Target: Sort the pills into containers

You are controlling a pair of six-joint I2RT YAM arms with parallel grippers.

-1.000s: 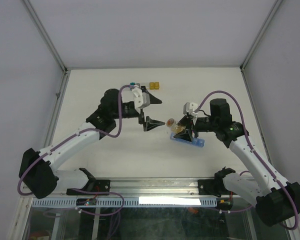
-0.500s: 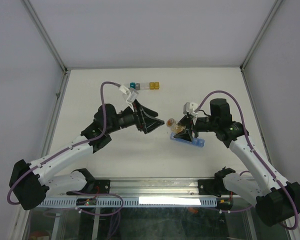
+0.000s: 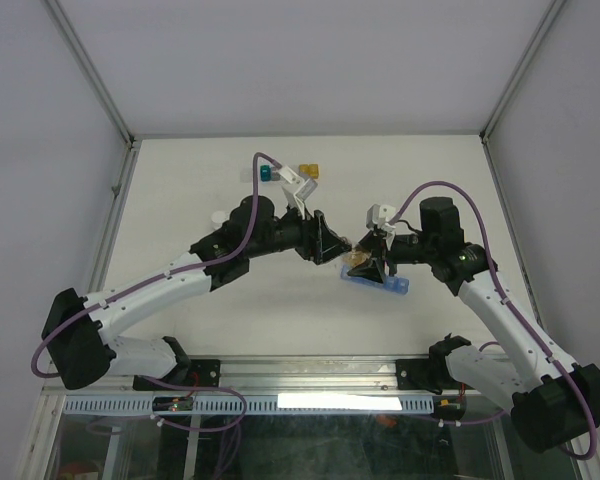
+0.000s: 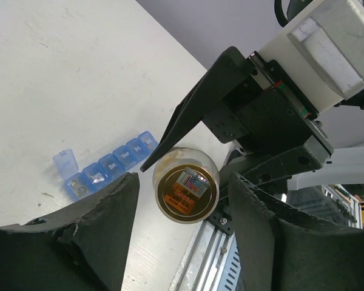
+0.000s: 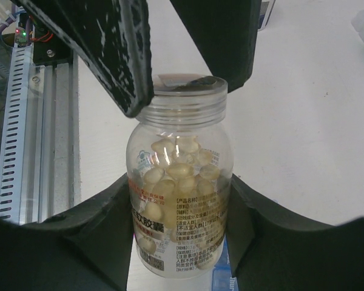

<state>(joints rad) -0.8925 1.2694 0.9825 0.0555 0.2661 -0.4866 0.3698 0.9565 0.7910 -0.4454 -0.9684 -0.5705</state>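
Right at the middle of the worktop [image 3: 180, 180], the pills [image 5: 173, 173] sit as a pale tan heap inside a small clear bottle [image 5: 179, 206] with printed text on its label. The right end effector [image 5: 179, 200] pinches this bottle by its lower body, one dark finger pressed against each side, and holds it above the surface. The left end effector [image 4: 183, 182] is spread, its two fingers flanking the cap end of the bottle with a gap showing on either side in the left wrist view. Just below and beside the bottle lie the containers [image 4: 109, 168], a translucent blue strip resting flat on the worktop, with the lid of one end compartment raised and the others closed.

Farther back, near the far edge, a short cube row [image 3: 310, 172] shows a yellow piece and a teal piece, with the left arm crossing in front of its middle. The worktop is matte white and lightly scuffed. Plain pale grey walls [image 3: 300, 60] enclose it on three sides, edged by slim metal frame bars [image 3: 90, 70]. A metal rail [image 3: 310, 375] runs along the near edge, where both arm bases are bolted.
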